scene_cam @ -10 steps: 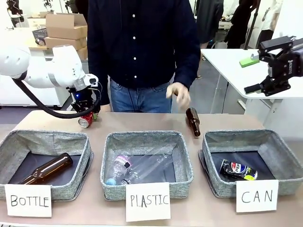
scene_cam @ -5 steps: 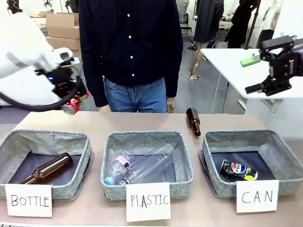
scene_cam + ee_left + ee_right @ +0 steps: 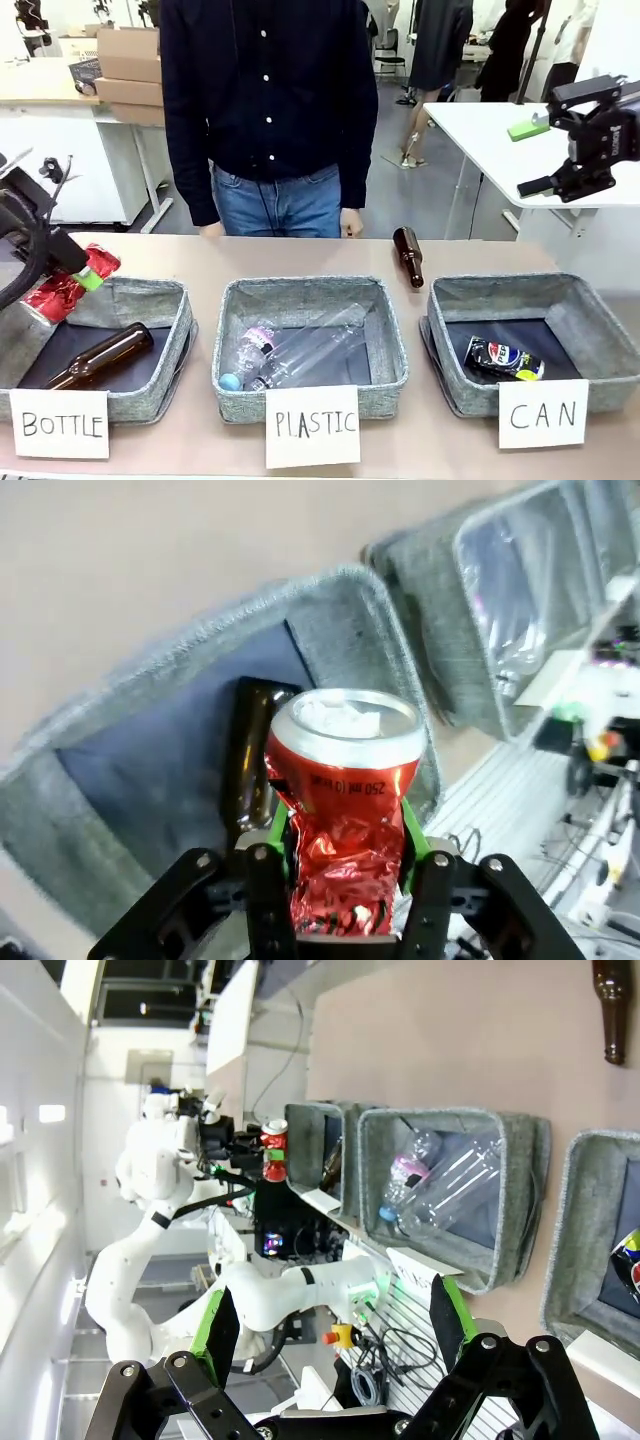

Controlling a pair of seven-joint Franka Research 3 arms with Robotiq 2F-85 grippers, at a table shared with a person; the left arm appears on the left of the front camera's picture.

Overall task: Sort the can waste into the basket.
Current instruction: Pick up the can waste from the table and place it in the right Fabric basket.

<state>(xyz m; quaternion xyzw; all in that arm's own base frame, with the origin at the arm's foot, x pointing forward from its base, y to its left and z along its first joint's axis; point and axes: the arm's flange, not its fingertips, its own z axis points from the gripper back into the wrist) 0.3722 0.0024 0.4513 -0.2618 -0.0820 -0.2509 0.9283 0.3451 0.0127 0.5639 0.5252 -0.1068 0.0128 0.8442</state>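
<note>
Sorting at the halfway mark: the left gripper (image 3: 345,842), jaws clenched on the dented red can (image 3: 345,755), hangs far to the left of the CAN basket (image 3: 462,388). It is over the BOTTLE bin (image 3: 150,297), two bins away from that basket. The PLASTIC bin (image 3: 310,290), which holds clear bottles (image 3: 290,355), stands between the two. A loose brown bottle (image 3: 407,256) lies on the table just behind the basket's far-left corner. Inside the basket rests the dark Pepsi can (image 3: 503,358), so one of the two cans appears already sorted. Above the basket's right side the right gripper (image 3: 535,158) hangs with its jaws spread wide, gripping nothing. What seems left is to carry the red can rightward, past both bins, and release it into the CAN basket.
</note>
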